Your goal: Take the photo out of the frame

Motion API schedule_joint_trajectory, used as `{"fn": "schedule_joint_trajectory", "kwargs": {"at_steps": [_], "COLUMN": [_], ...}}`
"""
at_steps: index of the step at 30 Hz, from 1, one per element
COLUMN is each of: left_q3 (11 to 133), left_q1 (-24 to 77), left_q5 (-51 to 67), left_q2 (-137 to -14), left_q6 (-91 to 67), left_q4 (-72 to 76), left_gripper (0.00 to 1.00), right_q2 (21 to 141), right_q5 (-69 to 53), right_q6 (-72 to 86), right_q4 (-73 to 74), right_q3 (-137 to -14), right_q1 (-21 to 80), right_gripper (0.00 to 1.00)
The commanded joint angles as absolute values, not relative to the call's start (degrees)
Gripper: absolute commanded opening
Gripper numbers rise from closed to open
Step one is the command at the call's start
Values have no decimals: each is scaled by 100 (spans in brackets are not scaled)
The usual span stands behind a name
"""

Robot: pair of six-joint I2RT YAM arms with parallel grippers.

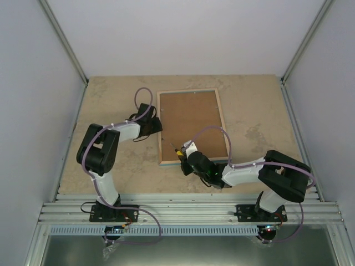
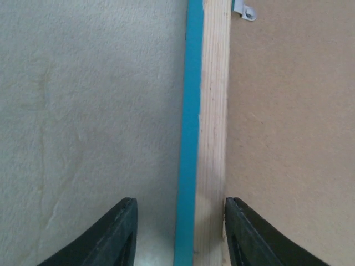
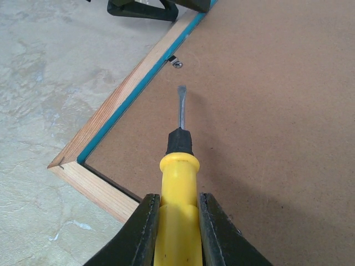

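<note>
The frame (image 1: 160, 145) lies face down on the table, and its brown fibreboard backing (image 1: 191, 124) covers the photo, which is hidden. My left gripper (image 2: 180, 202) is open and straddles the frame's left rail (image 2: 213, 111). One finger is over the table and the other is at the rail's inner edge. My right gripper (image 3: 178, 202) is shut on a yellow-handled screwdriver (image 3: 177, 172). The blade tip hovers over the backing (image 3: 266, 111) near the frame's near-left corner (image 3: 72, 169) and points toward a small metal clip (image 3: 175, 61).
Another metal clip (image 2: 247, 10) sits on the inner edge of the left rail. The beige stone-patterned table (image 1: 249, 111) is enclosed by white walls. The left gripper's body (image 3: 144, 8) shows at the top of the right wrist view.
</note>
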State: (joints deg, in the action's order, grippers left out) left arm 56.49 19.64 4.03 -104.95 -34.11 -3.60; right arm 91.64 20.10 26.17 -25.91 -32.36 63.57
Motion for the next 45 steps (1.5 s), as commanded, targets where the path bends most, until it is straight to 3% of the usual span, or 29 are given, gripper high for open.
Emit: {"fn": "schedule_joint_trajectory", "kwargs": {"at_steps": [1,16,30,45], "left_q3": [5886,5073,3820,3733], "left_q1": [2066,2224,2221,2224], "left_q5": [183,36,26,44], "left_q2": [-10743,-10368,-9341,-9378], "left_q6": [-3206,-3633,-4222,-4098], "left_q4": [-654,-549,-312,-225], "left_gripper": [44,1,0,0], "right_q2": [9129,9368,9795,10010], "right_q5": [2170,1692,1634,1539], "right_q6": [2612,2491,2435,2564], "right_q4": [-2826,-2847,-2828,-2680], "right_q3": [-3189,-3402,-3821,-3920], "right_q1": [6372,6401,6677,6836], "right_gripper": [1,0,0,1]}}
